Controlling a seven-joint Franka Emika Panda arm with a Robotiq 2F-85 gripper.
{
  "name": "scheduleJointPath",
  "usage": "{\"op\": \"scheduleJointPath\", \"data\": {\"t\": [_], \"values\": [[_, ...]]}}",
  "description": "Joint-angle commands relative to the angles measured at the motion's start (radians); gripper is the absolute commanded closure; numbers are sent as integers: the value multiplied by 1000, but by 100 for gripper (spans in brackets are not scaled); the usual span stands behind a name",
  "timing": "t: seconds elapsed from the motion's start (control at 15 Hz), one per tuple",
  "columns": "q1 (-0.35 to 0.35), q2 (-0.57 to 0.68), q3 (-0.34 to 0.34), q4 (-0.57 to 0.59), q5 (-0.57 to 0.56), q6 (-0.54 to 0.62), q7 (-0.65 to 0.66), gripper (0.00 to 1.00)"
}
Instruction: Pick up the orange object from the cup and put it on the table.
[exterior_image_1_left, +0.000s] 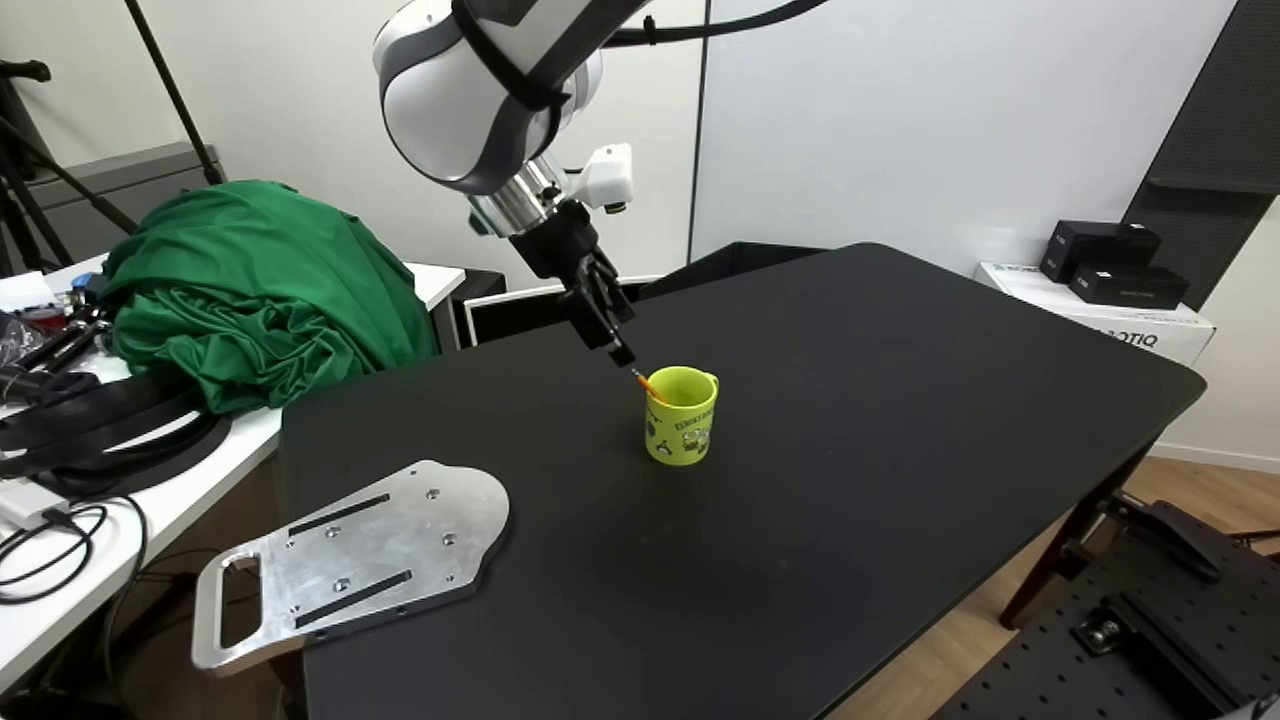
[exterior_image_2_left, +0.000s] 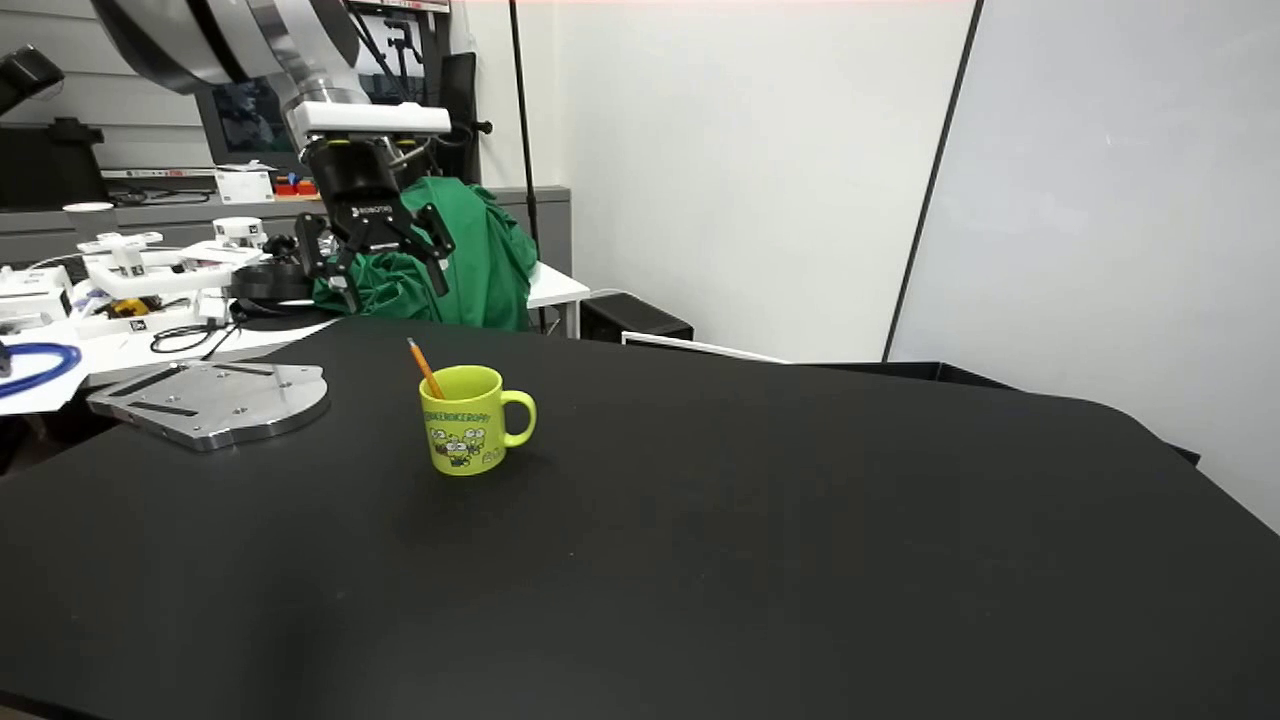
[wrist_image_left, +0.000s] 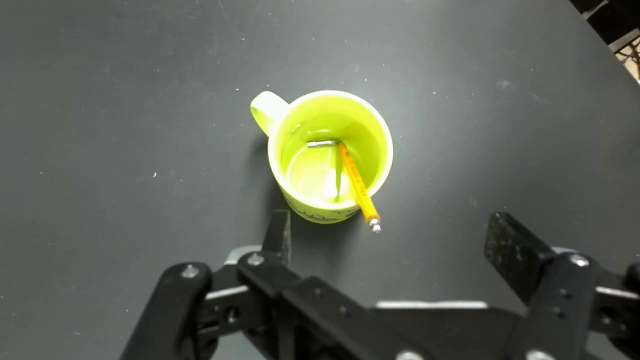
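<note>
The orange pencil (wrist_image_left: 356, 182) leans inside the lime mug (exterior_image_2_left: 466, 425), its silvery-tipped upper end protruding. The Robotiq gripper (exterior_image_2_left: 394, 289) is spread wide, holding nothing. Expect a light, stiff, possibly slippery barrel; clamp the exposed length squarely.

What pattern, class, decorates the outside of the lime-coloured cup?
The cup bears cartoon figures beneath lettering, seen best in an exterior view.

orange stick (wrist_image_left: 358, 184) aslant in lime cup (exterior_image_2_left: 467, 428) on table (exterior_image_2_left: 800, 540)
</note>
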Motion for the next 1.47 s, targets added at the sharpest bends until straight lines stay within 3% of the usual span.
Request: {"op": "scheduleJointPath", "data": {"t": [0.0, 1.4], "values": [[10, 33, -8, 35, -14, -10, 46, 0], [18, 82, -42, 15, -14, -18, 234, 0]]}}
